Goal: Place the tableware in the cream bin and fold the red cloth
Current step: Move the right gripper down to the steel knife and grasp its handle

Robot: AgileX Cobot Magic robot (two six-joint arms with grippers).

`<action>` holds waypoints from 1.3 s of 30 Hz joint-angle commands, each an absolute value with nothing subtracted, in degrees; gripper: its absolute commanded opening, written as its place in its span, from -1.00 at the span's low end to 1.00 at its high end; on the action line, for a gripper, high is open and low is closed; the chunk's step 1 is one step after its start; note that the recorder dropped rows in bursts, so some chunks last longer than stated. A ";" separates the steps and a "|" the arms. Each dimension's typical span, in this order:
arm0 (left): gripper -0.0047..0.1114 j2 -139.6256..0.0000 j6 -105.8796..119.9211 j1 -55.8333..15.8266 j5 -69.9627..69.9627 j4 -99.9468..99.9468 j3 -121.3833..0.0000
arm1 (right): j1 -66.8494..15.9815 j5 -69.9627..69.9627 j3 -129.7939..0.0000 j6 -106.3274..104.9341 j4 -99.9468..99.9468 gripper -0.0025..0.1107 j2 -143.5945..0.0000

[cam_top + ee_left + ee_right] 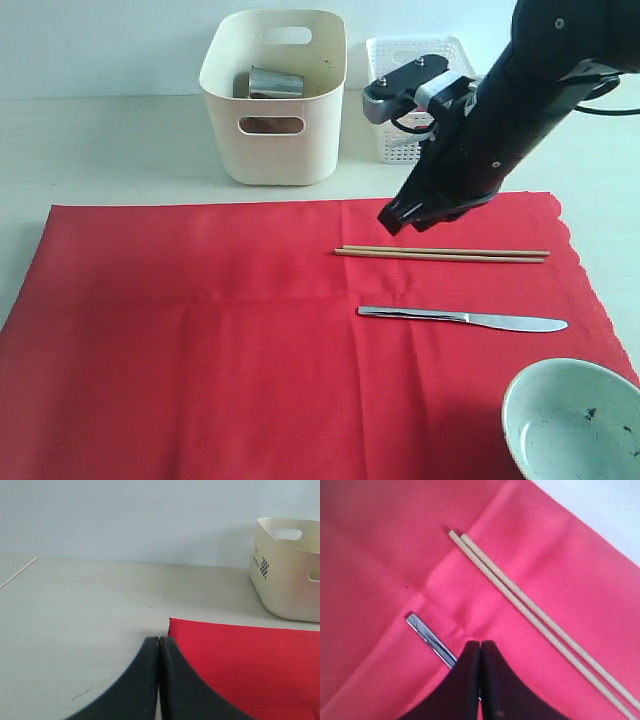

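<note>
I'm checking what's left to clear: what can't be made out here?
Bin contents, exterior view: its wall hides all but a cup and a brown patch behind the handle hole.
Bowl, exterior view: cut off by the frame's corner.
Knife, right wrist view: the shut right end effector covers all but one end.
Left end effector: outside the exterior view.

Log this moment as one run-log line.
right gripper: shut, empty, over red cloth near chopsticks | left gripper: shut, empty, near cloth corner | cup: in cream bin | knife, bowl: on cloth
</note>
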State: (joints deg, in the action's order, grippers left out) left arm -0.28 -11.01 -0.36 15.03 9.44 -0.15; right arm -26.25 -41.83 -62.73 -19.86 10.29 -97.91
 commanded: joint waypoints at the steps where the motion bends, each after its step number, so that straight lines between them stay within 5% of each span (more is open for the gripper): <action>1: -0.88 0.00 -10.96 -0.80 14.67 9.64 0.00 | -25.89 -40.73 -59.71 -19.85 9.87 -0.96 -95.45; 32: -0.88 0.00 -10.96 -0.80 14.67 9.64 0.00 | -26.00 -40.64 -54.01 -19.85 9.87 -0.94 -91.92; 39: -0.88 0.00 -10.96 -0.80 14.67 9.64 0.00 | -26.00 -40.32 -54.01 -20.16 8.82 -0.41 -92.61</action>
State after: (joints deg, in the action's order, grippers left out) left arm -0.28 -11.01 -0.36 15.03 9.44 -0.15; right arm -26.25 -41.08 -54.29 -19.86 9.48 -92.46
